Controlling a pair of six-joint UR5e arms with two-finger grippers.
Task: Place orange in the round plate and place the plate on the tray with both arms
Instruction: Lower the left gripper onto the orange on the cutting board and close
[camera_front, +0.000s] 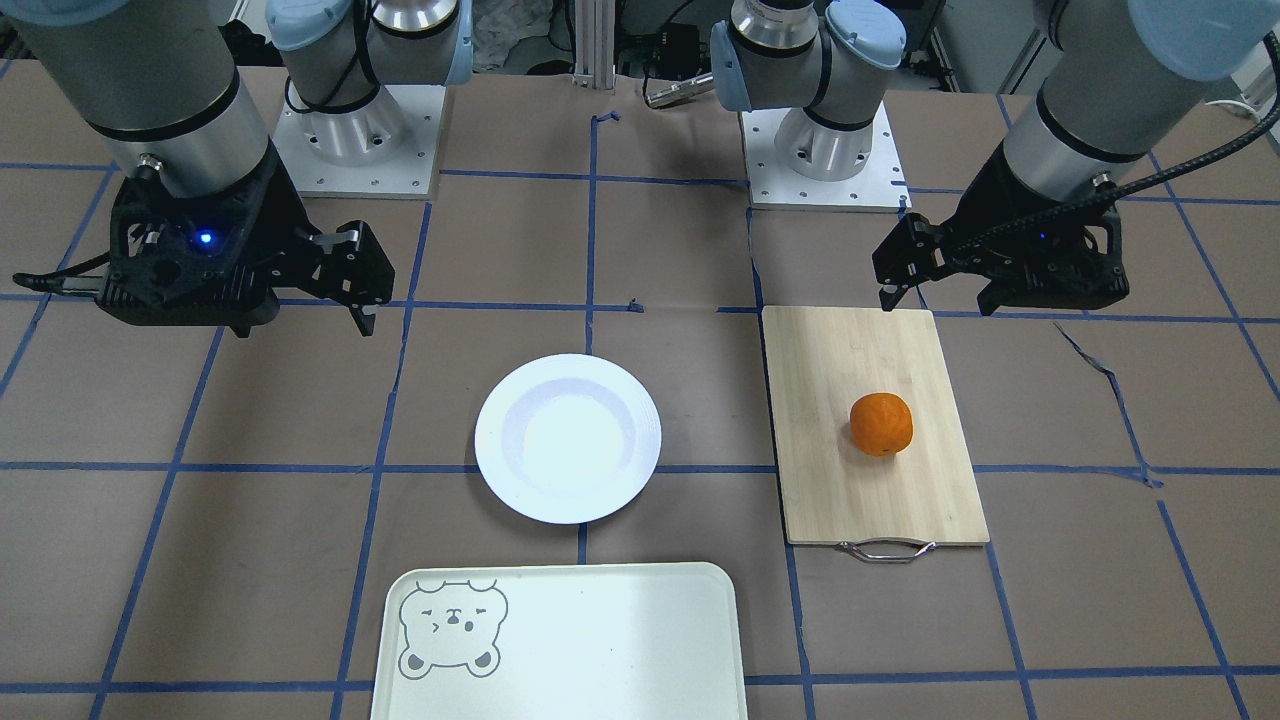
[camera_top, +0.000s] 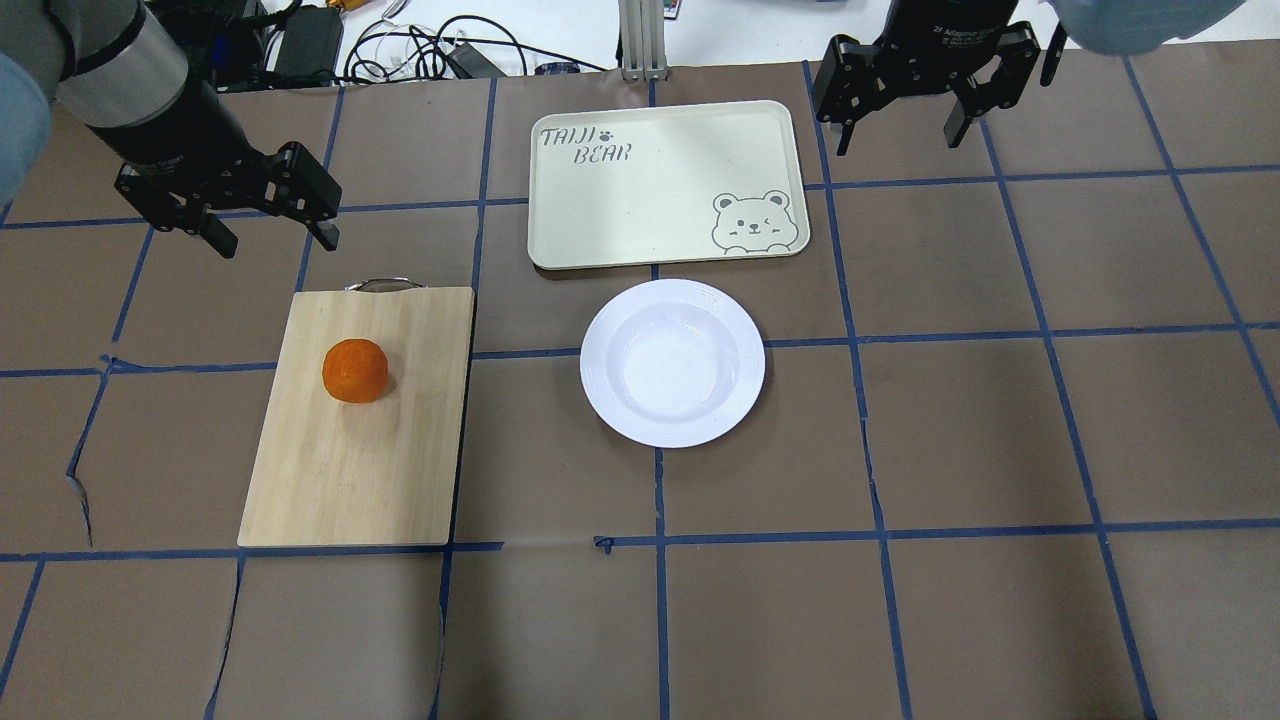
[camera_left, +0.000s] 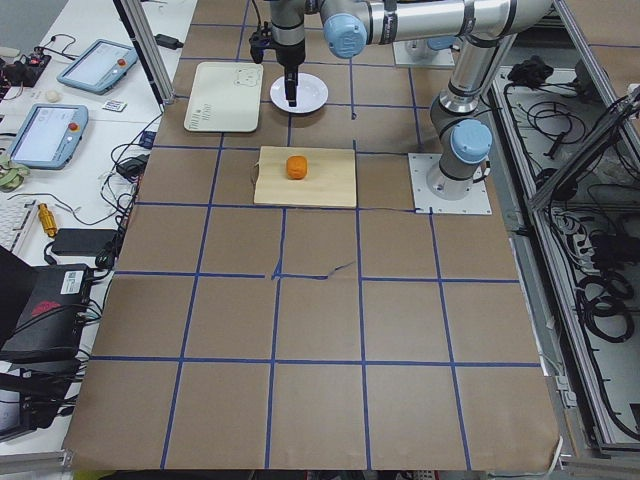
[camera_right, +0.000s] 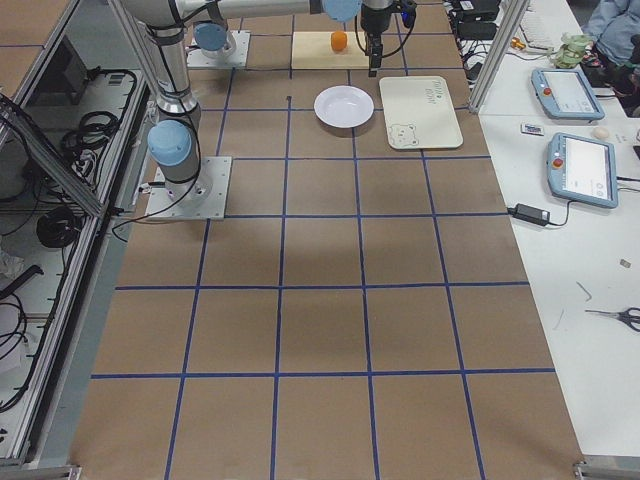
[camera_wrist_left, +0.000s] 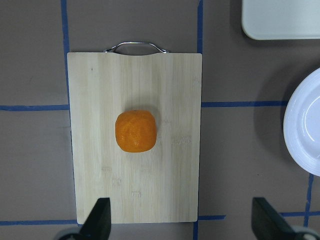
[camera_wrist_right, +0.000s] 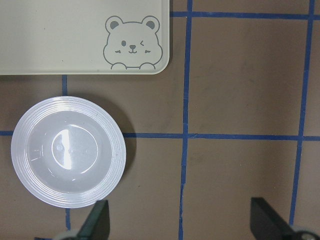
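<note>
The orange lies on a wooden cutting board. The white round plate sits empty at the table's middle. Just beyond it lies the pale tray with a bear face, also empty. My left gripper hangs open, high above the board's area, holding nothing. My right gripper hovers open on the plate's right side, well above the table.
The cutting board has a metal handle on its far edge. Brown paper with blue tape lines covers the table. Cables and devices lie beyond the far edge. The arm bases stand at the robot's side.
</note>
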